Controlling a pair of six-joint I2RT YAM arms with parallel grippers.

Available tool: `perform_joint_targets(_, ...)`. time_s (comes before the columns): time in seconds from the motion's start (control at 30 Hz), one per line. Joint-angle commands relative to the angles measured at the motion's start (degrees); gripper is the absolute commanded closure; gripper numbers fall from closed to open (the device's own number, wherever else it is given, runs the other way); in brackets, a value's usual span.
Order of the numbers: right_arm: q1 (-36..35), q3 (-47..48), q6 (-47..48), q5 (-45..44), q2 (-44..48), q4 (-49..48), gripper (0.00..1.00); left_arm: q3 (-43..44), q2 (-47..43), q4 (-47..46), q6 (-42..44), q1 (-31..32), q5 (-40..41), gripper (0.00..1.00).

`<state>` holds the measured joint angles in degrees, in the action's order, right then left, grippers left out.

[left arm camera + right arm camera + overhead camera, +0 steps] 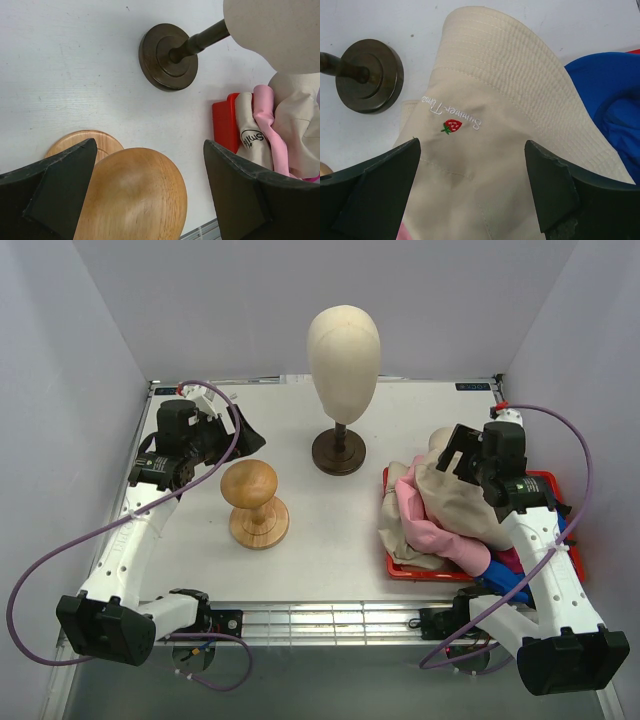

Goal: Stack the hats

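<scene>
My left tool hangs wide open and empty over the wooden hat block, well apart from the hats, so I judge the right arm the nearer one. The hats lie heaped in the red tray at the counter's right: beige bucket hat on top, light pink bucket hat under it, blue cap at the near end. My right tool is spread open, holding nothing, straight above the beige crown, brim fanning ahead of it.
</scene>
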<state>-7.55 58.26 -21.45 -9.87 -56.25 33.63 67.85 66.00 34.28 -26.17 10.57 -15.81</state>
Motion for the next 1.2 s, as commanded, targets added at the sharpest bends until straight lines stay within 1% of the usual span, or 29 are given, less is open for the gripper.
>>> perform_joint_targets(0.0, -0.01, 2.20, 1.24, -2.17, 0.26, 1.52, 0.11, -0.27, -0.52, -0.97, -0.11, -0.02, -1.06, 0.02)
perform_joint_targets(0.2, -0.01, 5.19, 2.64, -4.28, 0.09, 7.32, 0.10, 0.00, -0.43, -0.97, -0.37, -0.02, -1.76, 0.02)
perform_joint_targets(0.23, -0.01, 5.63, 2.82, -4.37, 0.09, 8.29, 0.09, 0.08, -0.52, -1.06, -0.37, -0.02, -1.94, 0.02)
perform_joint_targets(0.33, -0.01, 5.90, 3.17, -2.97, 1.49, 11.28, 0.04, 0.26, -0.52, -1.32, -0.28, -0.02, -2.47, 0.02)
perform_joint_targets(0.47, -0.36, 4.94, 3.96, 1.94, 5.26, 12.16, 0.02, 0.61, -0.61, -1.59, -0.55, 0.07, -3.43, 0.02)
perform_joint_targets(0.53, -0.80, 4.84, 4.31, 3.01, 5.62, 13.30, 0.00, 0.35, -0.87, -2.02, -0.89, -0.02, -3.96, 0.02)
perform_joint_targets(0.57, -1.06, 4.67, 4.49, 3.71, 5.54, 13.74, 0.00, 0.17, -0.87, -2.11, -1.07, 0.07, -4.14, 0.02)
perform_joint_targets(0.6, -1.67, 4.50, 4.49, 3.80, 5.45, 14.53, 0.04, 0.00, -0.96, -2.29, -1.33, 0.07, -4.57, 0.02)
perform_joint_targets(0.63, -2.11, 4.41, 4.58, 3.80, 5.71, 14.97, 0.06, -0.18, -1.13, -2.46, -1.51, 0.07, -4.84, 0.02)
perform_joint_targets(0.77, -4.40, 4.14, 4.57, 1.87, 6.76, 15.15, 0.07, -0.53, -1.57, -2.64, -1.78, -0.02, -5.28, 0.03)
perform_joint_targets(0.83, -5.80, 4.75, 4.93, 1.70, 6.50, 15.68, 0.10, -0.62, -1.66, -2.55, -1.78, 0.07, -5.54, 0.02)
perform_joint_targets(0.93, -9.58, 5.63, 4.76, -1.28, 5.63, 16.29, 0.12, -0.79, -1.75, -2.55, -1.95, 0.07, -5.72, 0.03)
perform_joint_targets(0.97, -10.63, 5.90, 4.23, -4.34, 5.10, 16.90, 0.12, -0.79, -1.84, -2.64, -2.04, 0.07, -5.81, 0.03)
perform_joint_targets(1.0, -12.73, 6.16, 4.05, -5.85, 4.92, 17.35, 0.12, -0.88, -1.92, -2.55, -2.21, 0.07, -5.81, 0.02)
perform_joint_targets(1.17, -18.37, 7.57, 3.17, -14.54, 2.73, 18.75, 0.12, -1.23, -1.92, -2.47, -2.39, 0.07, -5.90, 0.03)
